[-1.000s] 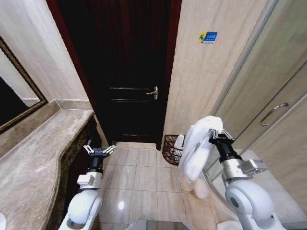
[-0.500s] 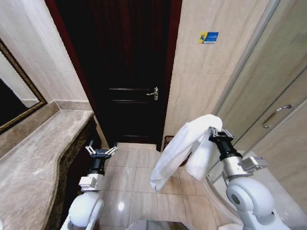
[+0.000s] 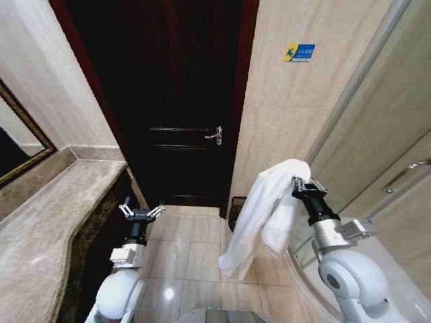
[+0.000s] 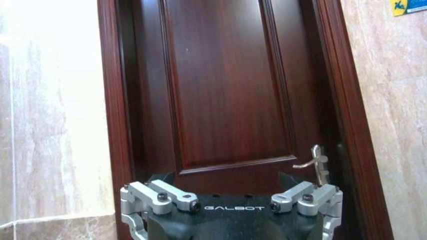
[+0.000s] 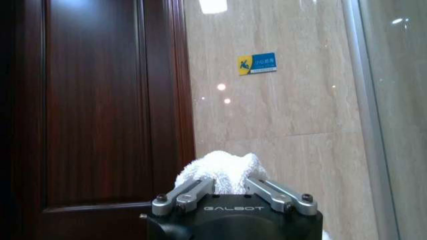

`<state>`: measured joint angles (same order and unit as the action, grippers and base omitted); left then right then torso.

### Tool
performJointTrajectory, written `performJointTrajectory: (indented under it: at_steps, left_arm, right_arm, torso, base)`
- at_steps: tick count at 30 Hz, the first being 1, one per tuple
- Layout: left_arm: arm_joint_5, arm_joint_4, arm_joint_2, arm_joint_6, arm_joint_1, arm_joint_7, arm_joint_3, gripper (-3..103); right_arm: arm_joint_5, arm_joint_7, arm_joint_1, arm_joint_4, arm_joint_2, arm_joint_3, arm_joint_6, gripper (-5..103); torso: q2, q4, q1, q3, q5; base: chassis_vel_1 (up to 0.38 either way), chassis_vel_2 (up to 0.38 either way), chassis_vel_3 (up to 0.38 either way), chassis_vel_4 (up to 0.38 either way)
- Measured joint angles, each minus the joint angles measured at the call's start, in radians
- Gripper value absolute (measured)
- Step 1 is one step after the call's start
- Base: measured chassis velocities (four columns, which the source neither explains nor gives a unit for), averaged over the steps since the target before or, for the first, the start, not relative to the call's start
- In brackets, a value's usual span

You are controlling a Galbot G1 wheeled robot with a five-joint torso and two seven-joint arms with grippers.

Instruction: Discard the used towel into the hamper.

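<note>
1. the right gripper (image 3: 301, 182) is pinching a white towel (image 3: 264, 212), which is hanging above the floor.
2. the hamper (image 3: 236, 212) is sitting behind the towel, beside the dark door (image 3: 178, 101).
3. the left gripper (image 3: 141, 212), marked "galbot", is spreading its fingers wide, holding nothing.

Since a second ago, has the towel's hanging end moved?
Yes. The towel has swung its loose end left, toward the door, now covering most of the hamper.

Towel (image 3: 266, 208) hangs from right hand (image 3: 301, 183) — hamper (image 3: 235, 210) behind it; door (image 3: 178, 101) beyond.

Towel (image 3: 266, 208) swung left — covering hamper (image 3: 236, 210).
</note>
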<state>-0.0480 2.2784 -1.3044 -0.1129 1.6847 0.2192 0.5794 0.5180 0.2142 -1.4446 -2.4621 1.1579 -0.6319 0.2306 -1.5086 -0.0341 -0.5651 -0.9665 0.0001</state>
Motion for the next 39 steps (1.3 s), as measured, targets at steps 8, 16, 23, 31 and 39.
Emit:
performJointTrajectory:
  at_steps: [8,16,23,31,39]
  left_arm:
    - [0.0,0.003,-0.003,0.001,0.003,0.002,0.005,100]
    - [-0.028,0.013,0.008,0.006,0.007,0.005,0.03,100]
    - [-0.037,0.013,-0.003,-0.004,0.024,0.009,0.045,100]
    - [-0.03,0.018,-0.031,-0.035,0.054,0.007,0.06,100]
    - [-0.023,0.002,-0.045,-0.05,0.053,0.005,0.065,100]
  right_arm:
    - [0.012,0.001,-0.024,-0.017,0.006,-0.021,0.015,5]
    - [0.151,0.075,0.045,-0.038,-0.051,-0.068,0.092,5]
    - [0.298,0.137,0.153,-0.04,-0.145,-0.1,0.138,5]
    - [0.534,0.238,0.442,-0.003,-0.34,-0.087,0.167,5]
    - [0.703,0.239,0.822,0.199,-0.526,-0.028,0.188,5]
  torso:
    - [0.0,-0.0002,0.0,0.0,0.0001]
    - [0.0,0.0,0.0,0.0,-0.0001]
    - [0.0,-0.0001,0.0,0.0,0.0]
    - [0.0,-0.0002,0.0,0.0,0.0001]
    - [0.0,-0.0004,0.0,0.0,0.0002]
  base:
    - [-0.101,0.105,0.081,-0.097]
    - [-0.029,0.014,0.035,-0.03]
    - [0.0,0.0,0.0,0.0]
    - [0.0,0.0,0.0,0.0]
    - [0.0,0.0,0.0,0.0]
